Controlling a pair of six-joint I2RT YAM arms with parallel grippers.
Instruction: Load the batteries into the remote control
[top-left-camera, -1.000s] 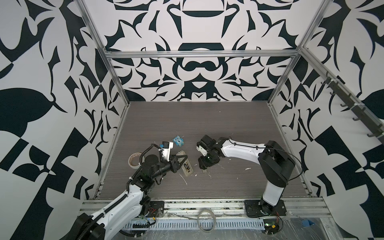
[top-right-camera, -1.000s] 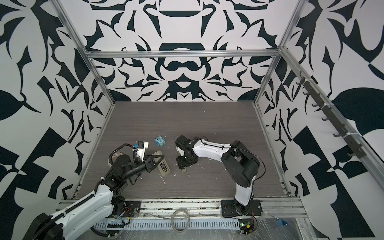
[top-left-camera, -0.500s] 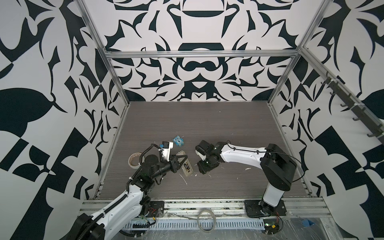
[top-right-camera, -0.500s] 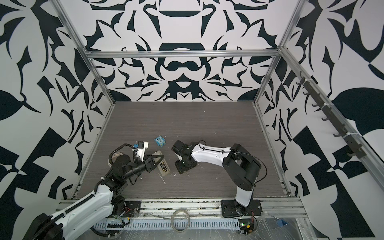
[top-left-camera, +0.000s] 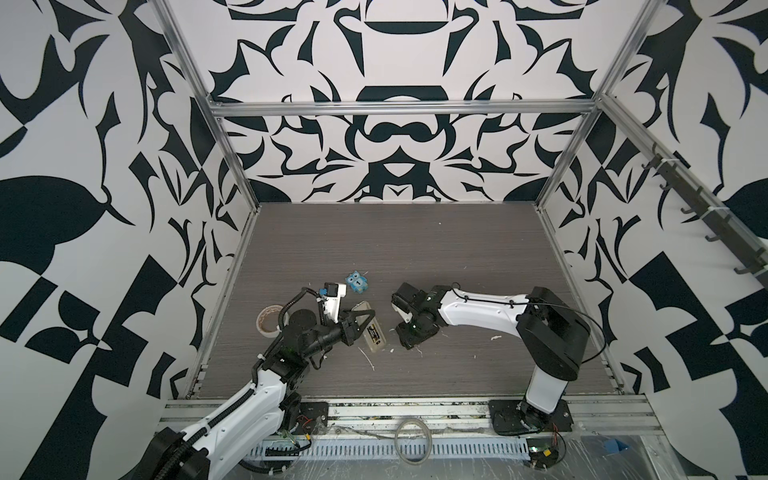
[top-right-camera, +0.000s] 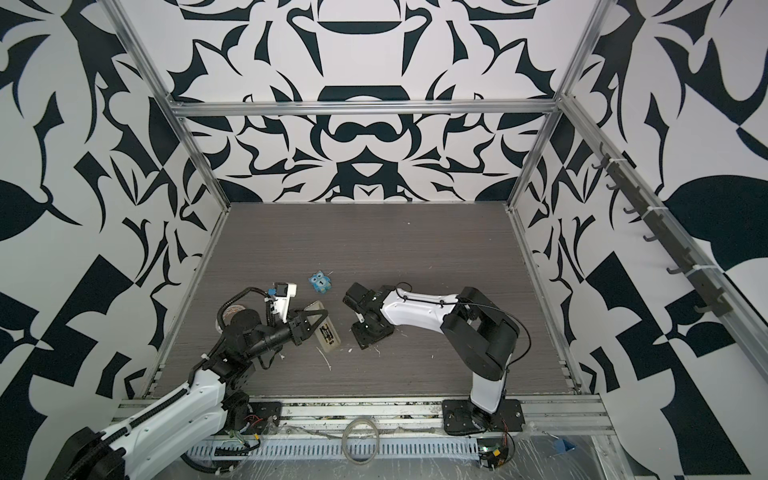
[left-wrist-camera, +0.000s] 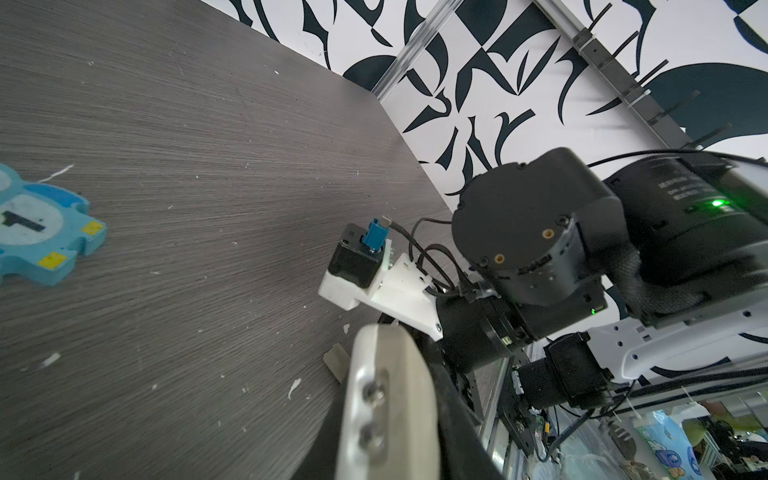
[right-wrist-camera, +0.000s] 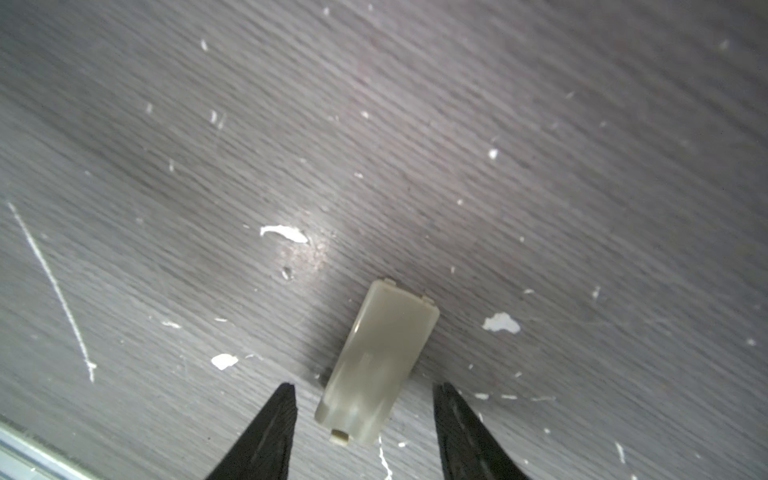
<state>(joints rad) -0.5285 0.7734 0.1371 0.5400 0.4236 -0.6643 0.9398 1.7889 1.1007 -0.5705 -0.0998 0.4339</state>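
The remote control (top-left-camera: 371, 332) is a slim pale handset held tilted just above the table, back side up, and my left gripper (top-left-camera: 362, 321) is shut on its middle. Dark batteries (top-left-camera: 374, 333) with gold marks lie in its open bay. The left wrist view shows the remote control (left-wrist-camera: 390, 411) end-on, filling the jaws. My right gripper (top-left-camera: 409, 337) points down at the table just right of the remote. In the right wrist view my right gripper (right-wrist-camera: 365, 397) is open. A small grey cover plate (right-wrist-camera: 376, 361) lies flat between its fingertips (right-wrist-camera: 284, 399), touched by neither.
A blue owl figure marked "1" (top-left-camera: 357, 282) lies behind the remote. A tape roll (top-left-camera: 268, 319) sits by the left wall. White scraps (right-wrist-camera: 286, 232) litter the dark wood table (top-left-camera: 395, 249). Metal frame rails edge the table on all sides.
My right gripper has moved a little to the front and down toward the table, over the cover plate, and its jaws have narrowed slightly. The left arm and remote have stayed put.
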